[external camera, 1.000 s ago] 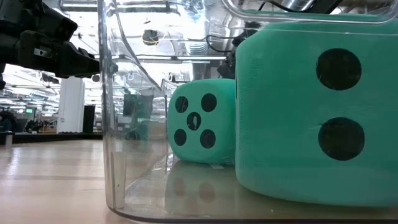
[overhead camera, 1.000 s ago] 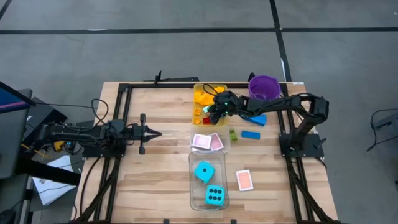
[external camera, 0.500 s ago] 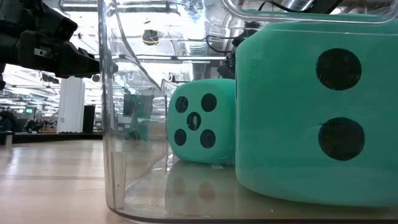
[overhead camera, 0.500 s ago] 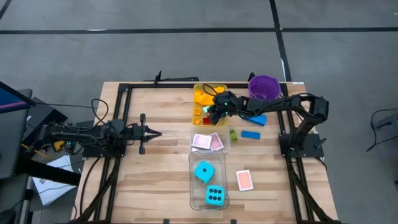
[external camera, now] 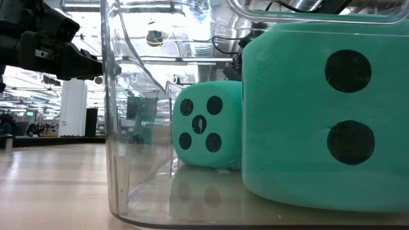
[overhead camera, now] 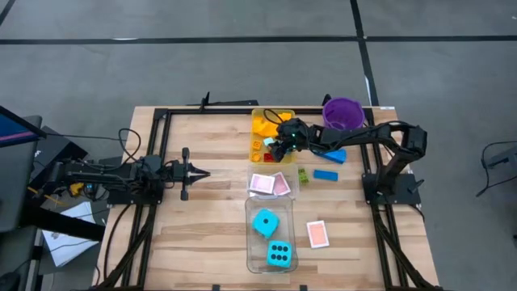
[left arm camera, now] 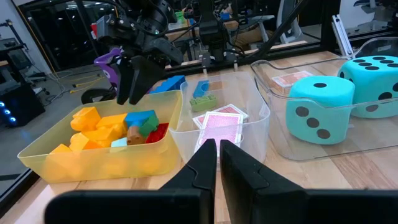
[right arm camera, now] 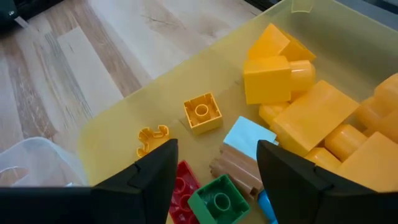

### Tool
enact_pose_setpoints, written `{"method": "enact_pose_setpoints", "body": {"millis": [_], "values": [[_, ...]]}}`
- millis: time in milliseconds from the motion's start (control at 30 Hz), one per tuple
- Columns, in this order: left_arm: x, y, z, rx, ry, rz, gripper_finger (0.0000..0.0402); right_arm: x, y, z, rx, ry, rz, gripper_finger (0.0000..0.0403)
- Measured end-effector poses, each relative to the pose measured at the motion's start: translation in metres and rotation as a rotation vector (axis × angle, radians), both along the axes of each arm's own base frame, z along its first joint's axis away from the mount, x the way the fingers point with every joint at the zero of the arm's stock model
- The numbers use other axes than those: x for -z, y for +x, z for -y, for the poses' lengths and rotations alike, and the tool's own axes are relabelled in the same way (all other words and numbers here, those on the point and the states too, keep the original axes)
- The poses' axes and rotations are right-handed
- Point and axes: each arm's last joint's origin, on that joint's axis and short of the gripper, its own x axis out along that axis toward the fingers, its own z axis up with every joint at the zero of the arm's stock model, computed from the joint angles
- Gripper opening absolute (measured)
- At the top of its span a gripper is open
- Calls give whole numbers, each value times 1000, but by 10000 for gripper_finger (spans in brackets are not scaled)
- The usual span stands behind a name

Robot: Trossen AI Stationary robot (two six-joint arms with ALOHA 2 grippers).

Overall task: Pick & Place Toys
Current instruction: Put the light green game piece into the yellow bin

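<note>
My right gripper (right arm camera: 214, 180) is open and empty, its fingers pointing down just above the bricks in the yellow-tinted tray (overhead camera: 260, 123). Below it lie a green brick (right arm camera: 217, 202), a red brick (right arm camera: 186, 183), a small yellow brick (right arm camera: 202, 113) and larger yellow bricks (right arm camera: 317, 118). The left wrist view shows it hanging over the tray (left arm camera: 140, 71). My left gripper (overhead camera: 202, 174) is shut and empty, waiting at the table's left. Two cyan dice (overhead camera: 265, 222) (overhead camera: 279, 255) rest in a clear tray. Pink-backed cards (overhead camera: 271, 184) lie in another clear tray.
The purple bucket (overhead camera: 343, 113) stands at the far right of the yellow tray. Two blue bricks (overhead camera: 327, 174) (overhead camera: 335, 155), a green brick (overhead camera: 303, 174) and one pink-backed card (overhead camera: 317, 234) lie on the wood to the right of the trays.
</note>
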Motion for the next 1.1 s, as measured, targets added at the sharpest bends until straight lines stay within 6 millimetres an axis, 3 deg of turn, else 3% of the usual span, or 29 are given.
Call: {"method": "enact_pose_setpoints", "body": {"millis": [400,567,767,1100], "values": [[0,0,0,0,0,0,17,0,-5,0,4,14,-39,211],[0,0,0,0,0,0,17,-24,-27,-4,42,59,-83,211],[0,0,0,0,0,-1,17,-53,-48,-40,85,60,-118,211],[0,0,0,0,0,0,17,-39,-88,-99,270,-8,-253,203]]}}
